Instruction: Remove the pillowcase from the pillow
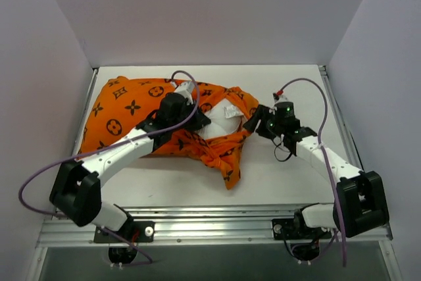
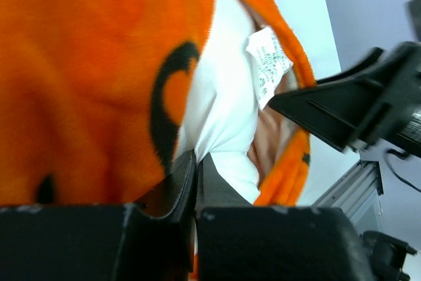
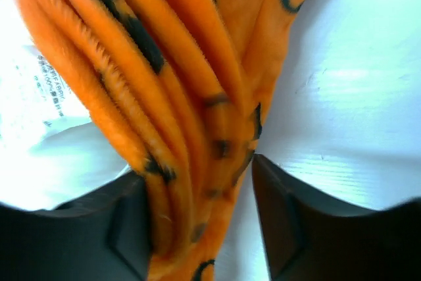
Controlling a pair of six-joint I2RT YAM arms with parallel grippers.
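Observation:
The orange pillowcase with black motifs lies across the left and middle of the table. The white pillow shows at its open right end, with a small printed tag. My left gripper is at that opening; in the left wrist view its jaws are shut on a fold of the white pillow. My right gripper is at the pillowcase's right rim. In the right wrist view a bunch of pleated orange pillowcase lies between its open fingers.
White walls close in the table on the left, back and right. A tail of pillowcase hangs toward the near edge. A metal rail runs along the front by the arm bases. My right gripper also shows in the left wrist view.

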